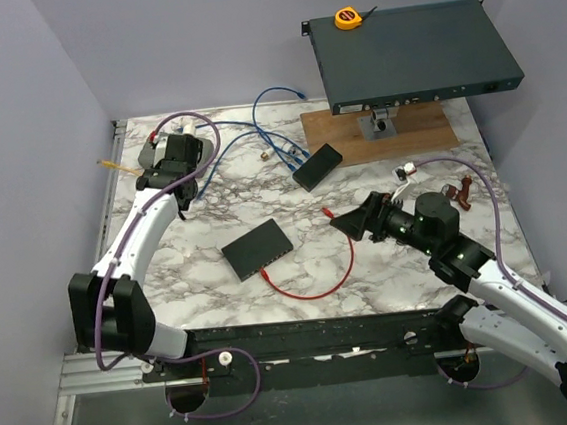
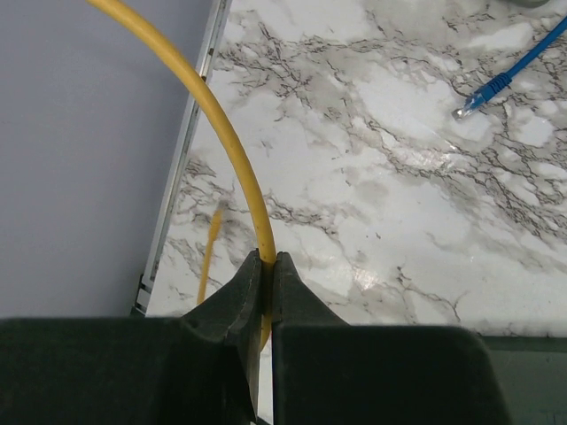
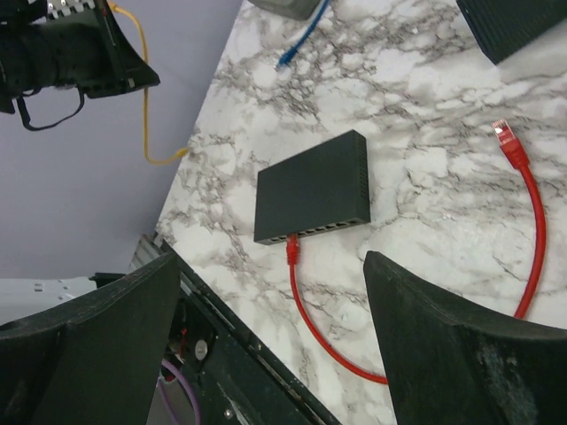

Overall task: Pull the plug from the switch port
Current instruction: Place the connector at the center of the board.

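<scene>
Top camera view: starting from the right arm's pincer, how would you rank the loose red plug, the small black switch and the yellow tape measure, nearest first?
1. Loose red plug, just left of the right pincer.
2. Small black switch, farther back.
3. Yellow tape measure, far back atop the rack unit.

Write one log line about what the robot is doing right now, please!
left gripper: shut on yellow cable | right gripper: open, facing switch | red plug: in switch port, not yet pulled
</scene>
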`<state>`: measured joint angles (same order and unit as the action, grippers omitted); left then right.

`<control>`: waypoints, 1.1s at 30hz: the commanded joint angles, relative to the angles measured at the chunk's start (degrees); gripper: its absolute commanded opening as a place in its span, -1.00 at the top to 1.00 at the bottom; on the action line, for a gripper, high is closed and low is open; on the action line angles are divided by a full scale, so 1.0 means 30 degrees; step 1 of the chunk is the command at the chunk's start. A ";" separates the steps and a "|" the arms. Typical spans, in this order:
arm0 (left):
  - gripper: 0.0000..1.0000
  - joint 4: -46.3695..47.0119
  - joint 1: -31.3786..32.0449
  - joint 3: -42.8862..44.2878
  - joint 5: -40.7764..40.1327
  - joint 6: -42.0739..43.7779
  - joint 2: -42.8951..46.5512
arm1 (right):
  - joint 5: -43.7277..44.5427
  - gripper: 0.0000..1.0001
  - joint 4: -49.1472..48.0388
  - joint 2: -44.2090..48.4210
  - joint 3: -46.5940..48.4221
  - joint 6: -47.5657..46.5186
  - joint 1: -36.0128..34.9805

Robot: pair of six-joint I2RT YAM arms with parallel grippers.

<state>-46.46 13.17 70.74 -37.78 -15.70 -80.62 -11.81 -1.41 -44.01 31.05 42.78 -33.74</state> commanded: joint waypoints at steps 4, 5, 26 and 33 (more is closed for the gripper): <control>1.00 0.2660 -0.0857 -0.1212 0.1317 -0.1394 -0.1922 | 0.0419 -0.72 -0.0753 0.0342 -0.0981 -0.0500 0.0025; 1.00 0.2942 -0.0928 -0.1470 0.1555 -0.1484 -0.2014 | 0.0433 -0.72 -0.0751 0.0360 -0.1102 -0.0514 0.0039; 0.37 0.5056 -0.1283 -0.4679 0.5648 -0.3495 -0.2898 | 0.2196 -0.73 0.1389 0.0988 -0.0715 -0.1249 0.0033; -0.16 0.5148 -0.1343 -0.4775 0.5141 -0.3504 -0.1084 | 0.2290 -0.73 0.1819 0.0755 -0.0207 -0.1530 0.0025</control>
<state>-32.38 9.47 56.49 -22.81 -25.36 -89.47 -6.81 2.09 -41.58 27.88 40.01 -33.74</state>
